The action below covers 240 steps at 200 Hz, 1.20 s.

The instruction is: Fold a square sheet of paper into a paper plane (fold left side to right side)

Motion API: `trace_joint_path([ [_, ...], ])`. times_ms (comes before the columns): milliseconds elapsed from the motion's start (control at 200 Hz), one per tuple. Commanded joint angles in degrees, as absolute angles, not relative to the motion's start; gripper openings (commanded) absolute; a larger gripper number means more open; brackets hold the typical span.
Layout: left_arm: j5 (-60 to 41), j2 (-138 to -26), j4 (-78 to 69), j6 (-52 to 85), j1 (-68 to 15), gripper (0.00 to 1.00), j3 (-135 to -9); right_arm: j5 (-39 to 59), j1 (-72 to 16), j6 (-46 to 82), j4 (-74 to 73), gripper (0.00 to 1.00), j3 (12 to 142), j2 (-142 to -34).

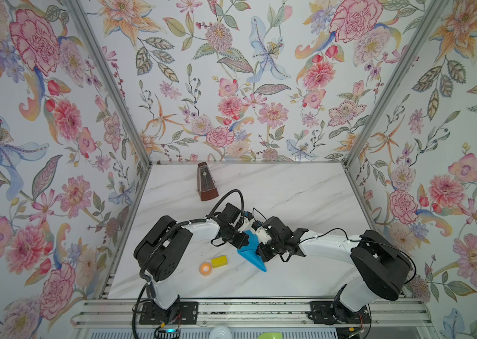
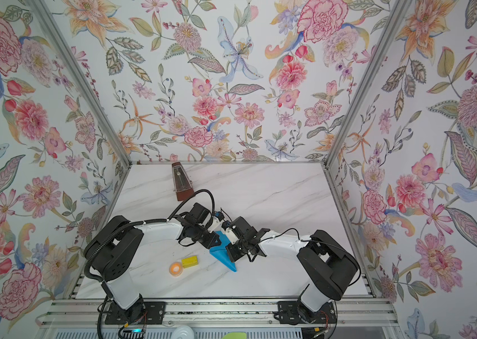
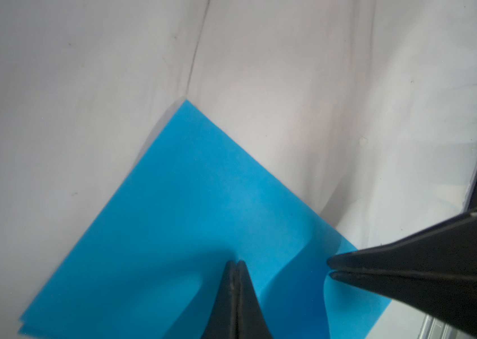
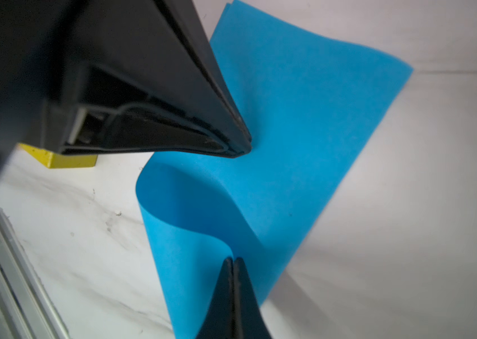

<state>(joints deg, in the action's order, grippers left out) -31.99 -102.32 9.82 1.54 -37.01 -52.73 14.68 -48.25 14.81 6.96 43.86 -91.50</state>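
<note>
The square sheet of paper (image 1: pixel 250 254) (image 2: pixel 223 253) is bright blue and lies mid-table, partly folded into a narrow wedge pointing at the front edge. My left gripper (image 3: pixel 236 261) (image 4: pixel 246 146) is shut, and its tips press down on the flat layers of paper (image 3: pixel 187 190). My right gripper (image 4: pixel 233 259) (image 3: pixel 330 268) is shut on the edge of a flap of the paper (image 4: pixel 304 117). That flap curls up off the table to its tips. In both top views the two grippers meet over the paper's far end, and the wrists hide that end.
A small yellow block (image 1: pixel 219 261) (image 2: pixel 189 261) (image 4: pixel 61 160) and an orange tape roll (image 1: pixel 205 268) (image 2: pixel 175 268) lie left of the paper. A brown metronome (image 1: pixel 206 182) (image 2: pixel 180 182) stands at the back. A metal rail (image 1: pixel 249 308) runs along the front edge.
</note>
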Motion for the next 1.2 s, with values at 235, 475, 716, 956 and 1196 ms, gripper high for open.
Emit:
trace_joint_path([
  [235, -35.2, -96.65, -4.21, 13.69, -33.53, 0.06, -46.58, 16.9, -51.27, 25.17, -5.23, 0.0, 39.49, -92.56],
  [475, -42.47, -96.76, -14.03, 25.78, -33.82, 0.1, -44.74, 16.57, -51.78, 26.67, -7.95, 0.0, 37.98, -92.25],
  [716, -43.17, -101.77, -15.45, 29.4, -35.94, 0.08, -44.86, 16.87, -51.69, 26.72, -9.13, 0.0, 37.27, -91.76],
  [956, -40.9, -105.44, -10.31, 26.72, -35.95, 0.05, -45.09, 16.32, -51.25, 27.05, -8.59, 0.0, 36.85, -90.09],
  [1196, -39.04, -106.35, -6.69, 24.37, -35.95, 0.04, -45.7, 15.64, -50.03, 27.3, -7.96, 0.0, 35.67, -88.24],
])
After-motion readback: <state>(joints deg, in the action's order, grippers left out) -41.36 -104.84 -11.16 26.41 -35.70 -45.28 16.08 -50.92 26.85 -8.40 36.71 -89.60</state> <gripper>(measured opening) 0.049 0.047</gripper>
